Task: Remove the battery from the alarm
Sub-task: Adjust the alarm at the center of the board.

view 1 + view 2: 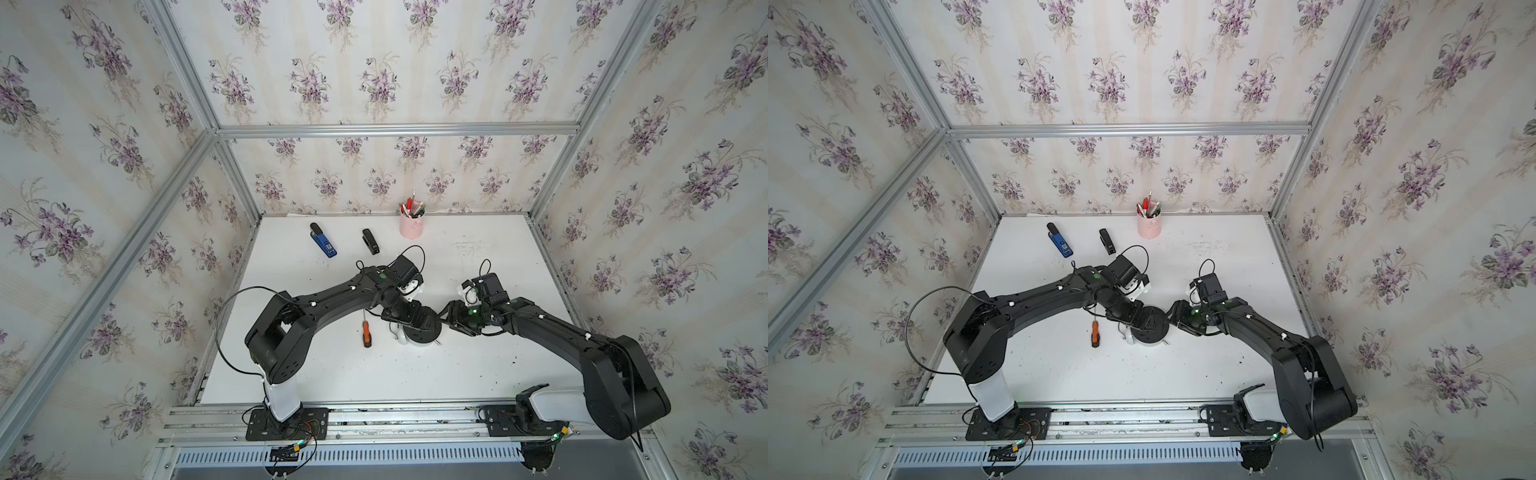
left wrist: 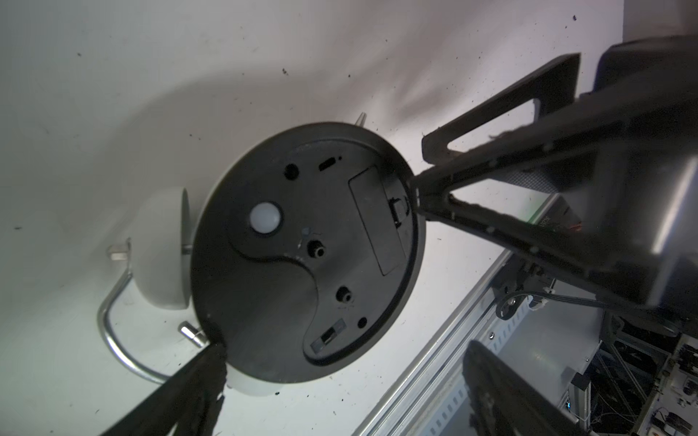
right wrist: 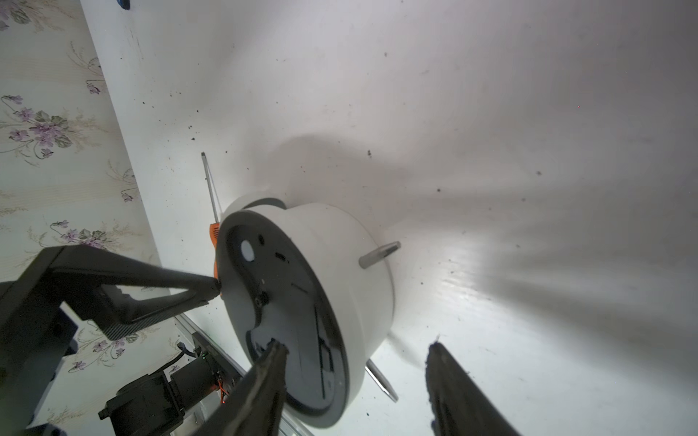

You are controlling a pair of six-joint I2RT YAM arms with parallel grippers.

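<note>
Right gripper (image 3: 355, 345): stood partly spread, gripping nothing, one fingertip (image 2: 419, 192) at the battery cover (image 2: 377, 222) latch.
Left gripper (image 2: 340, 351): stood wide, one fingertip (image 2: 213, 358) against the alarm (image 2: 302, 245) rim.
Alarm: one, lay face down between both.
Battery: hidden.
Screwdriver (image 1: 366, 334): one, at alarm's 9 o'clock.

round white twin-bell alarm clock (image 1: 428, 331), black back up, was crowded: orange-and-black-handled screwdriver (image 1: 366, 333) beside at nine o'clock, black right gripper (image 2: 421, 168) at three, black left gripper (image 2: 343, 354) above. white tabletop (image 1: 415, 376) lay bare at six.
</note>
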